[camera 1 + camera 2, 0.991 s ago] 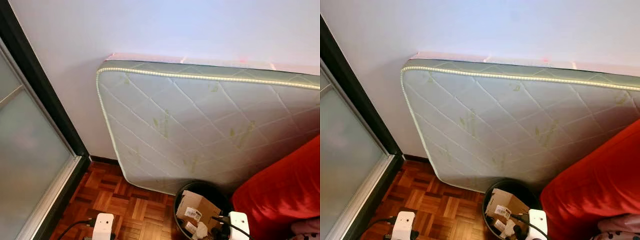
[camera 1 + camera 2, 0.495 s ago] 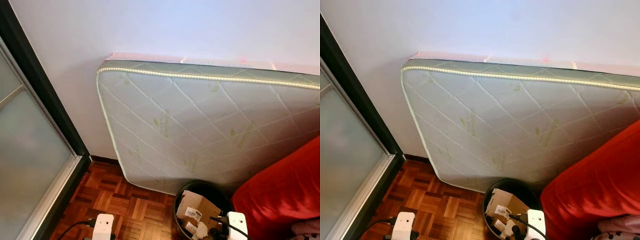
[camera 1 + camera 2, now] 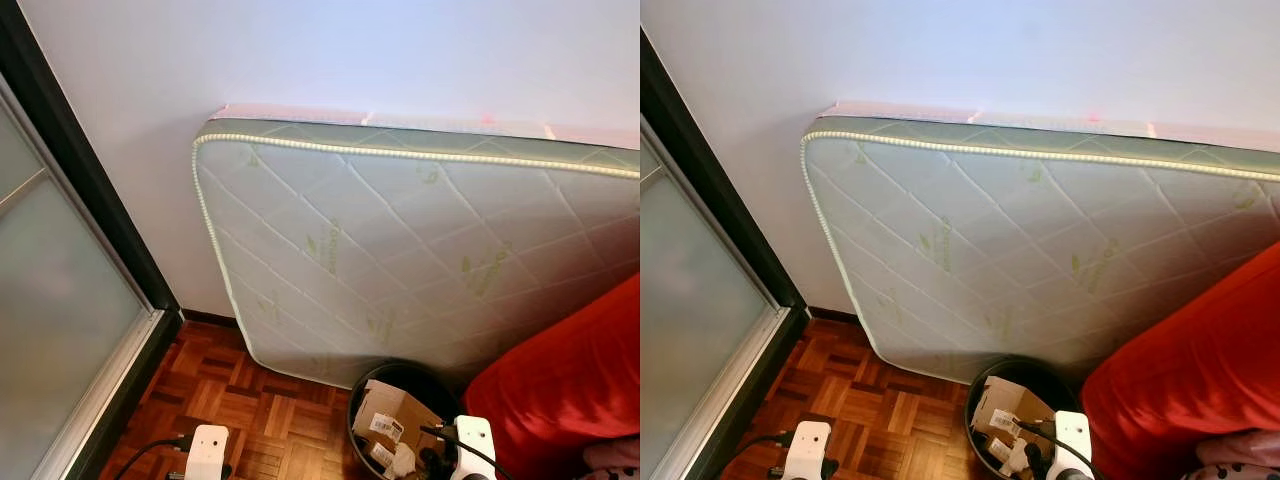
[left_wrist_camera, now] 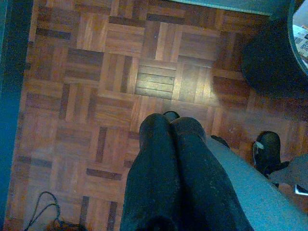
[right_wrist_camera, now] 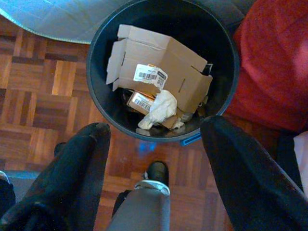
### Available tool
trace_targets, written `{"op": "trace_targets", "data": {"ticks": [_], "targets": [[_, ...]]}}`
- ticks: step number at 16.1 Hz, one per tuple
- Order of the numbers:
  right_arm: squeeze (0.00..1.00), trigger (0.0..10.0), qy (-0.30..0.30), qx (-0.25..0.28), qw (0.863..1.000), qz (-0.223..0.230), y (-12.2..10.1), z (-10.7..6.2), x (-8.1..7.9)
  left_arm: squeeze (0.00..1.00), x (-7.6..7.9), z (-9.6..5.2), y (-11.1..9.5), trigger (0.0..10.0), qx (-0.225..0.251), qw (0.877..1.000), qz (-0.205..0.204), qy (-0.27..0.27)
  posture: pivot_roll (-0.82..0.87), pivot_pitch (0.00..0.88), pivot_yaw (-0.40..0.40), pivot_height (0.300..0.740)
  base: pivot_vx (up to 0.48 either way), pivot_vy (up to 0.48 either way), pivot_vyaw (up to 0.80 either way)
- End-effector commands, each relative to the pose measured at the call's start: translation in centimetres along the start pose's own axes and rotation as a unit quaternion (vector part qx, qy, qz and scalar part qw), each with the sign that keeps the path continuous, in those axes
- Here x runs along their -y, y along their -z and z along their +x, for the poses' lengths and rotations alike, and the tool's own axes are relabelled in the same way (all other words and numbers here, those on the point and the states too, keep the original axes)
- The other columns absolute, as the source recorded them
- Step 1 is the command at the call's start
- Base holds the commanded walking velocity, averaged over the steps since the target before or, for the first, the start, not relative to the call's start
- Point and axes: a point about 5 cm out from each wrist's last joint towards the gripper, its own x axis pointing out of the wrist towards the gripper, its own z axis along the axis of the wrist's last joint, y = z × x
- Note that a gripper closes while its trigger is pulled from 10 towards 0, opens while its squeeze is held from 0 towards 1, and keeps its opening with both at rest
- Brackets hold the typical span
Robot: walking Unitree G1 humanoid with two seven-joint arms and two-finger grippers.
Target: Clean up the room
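Observation:
A black round bin stands on the parquet floor against a leaning mattress; it holds a folded cardboard box with a barcode label, smaller cartons and a crumpled white tissue. My right gripper hangs just above the bin's near rim, fingers spread wide open and empty. My left gripper hangs over bare parquet to the left of the bin, its two fingers pressed together, holding nothing. In the eye views the bin sits at the bottom centre.
A quilted white and green mattress leans on the wall behind the bin. A red cushion or sofa crowds the bin's right side. A frosted sliding door with a dark frame lines the left. Parquet floor lies between. A cable lies on the floor.
My right wrist has shifted slightly at the bottom of the eye views. The rest holds still.

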Motion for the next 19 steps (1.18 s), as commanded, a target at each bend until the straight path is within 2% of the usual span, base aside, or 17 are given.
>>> {"op": "trace_targets", "data": {"ticks": [1,4,7,12,19], "targets": [[0.00,10.0,-0.002,-0.002,1.000,0.001,-0.1,0.1,-0.3,0.00,-0.1,0.0,0.0,10.0,0.003,1.000,0.005,-0.003,-0.01,0.054,-0.004,0.740,0.000,0.000,0.00],[0.00,10.0,-0.004,0.001,1.000,0.000,-0.2,0.1,-0.5,0.00,-0.1,0.0,-0.1,10.0,0.003,1.000,0.003,-0.004,-0.01,0.059,-0.006,0.740,0.000,0.000,0.00],[0.00,10.0,-0.011,0.002,1.000,-0.004,-0.2,0.3,-1.4,0.00,0.0,0.0,-0.3,10.0,0.006,1.000,0.002,-0.003,0.00,0.059,-0.009,0.740,0.000,0.000,0.00],[0.00,10.0,-0.015,0.003,1.000,-0.005,-0.1,0.3,-1.6,0.00,-0.1,0.1,-0.5,10.0,0.008,1.000,0.002,-0.003,0.00,0.056,-0.007,0.740,0.000,0.000,0.00],[0.00,10.0,-0.017,0.003,1.000,-0.011,-0.5,0.4,-1.7,0.00,0.0,0.2,-0.7,10.0,0.009,1.000,-0.001,-0.004,0.01,0.050,-0.017,0.740,-0.265,0.000,0.00]]}}
